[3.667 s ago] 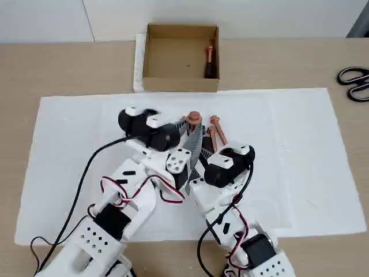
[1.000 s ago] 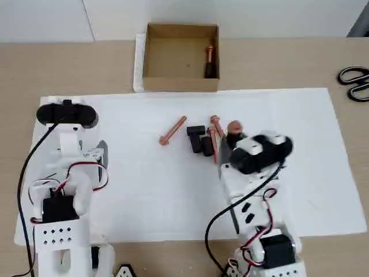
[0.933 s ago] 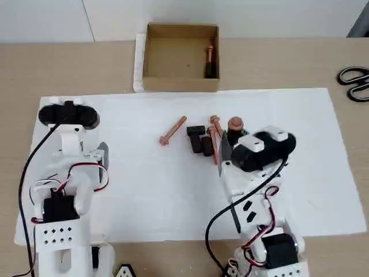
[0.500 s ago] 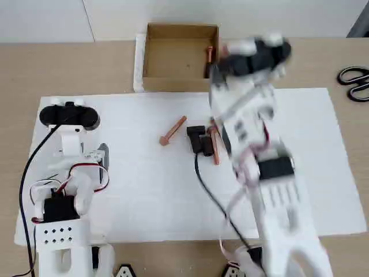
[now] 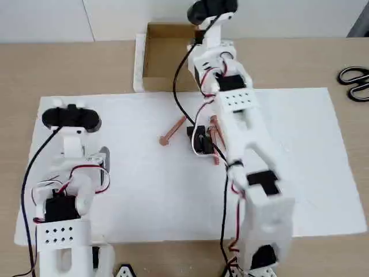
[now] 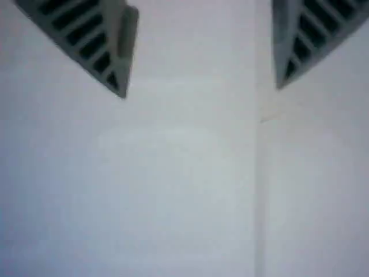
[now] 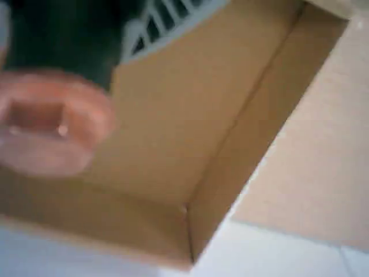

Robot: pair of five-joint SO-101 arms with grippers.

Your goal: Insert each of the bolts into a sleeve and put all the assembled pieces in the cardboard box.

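Note:
My right arm stretches across the white sheet to the cardboard box [image 5: 160, 57]. In the right wrist view my right gripper [image 7: 86, 52] is shut on an assembled piece, a copper bolt head [image 7: 51, 124] sticking out of a black sleeve [image 7: 57, 40], above the box's floor [image 7: 190, 115]. On the sheet lie a loose copper bolt [image 5: 173, 131], black sleeves [image 5: 200, 140] and more bolts [image 5: 215, 137] beside them. My left gripper [image 6: 199, 86] stands open over bare sheet at the left [image 5: 101, 158], holding nothing.
Black scissors [image 5: 354, 82] lie on the wooden table at the far right. The white sheet [image 5: 132, 184] covers the middle of the table. The right arm's body crosses over the loose parts and the box's right side.
My right arm has swung from the middle of the sheet out over the box, carrying the bolt-and-sleeve piece. My left arm, beside the right one 3.7 s ago, is now parked at the left.

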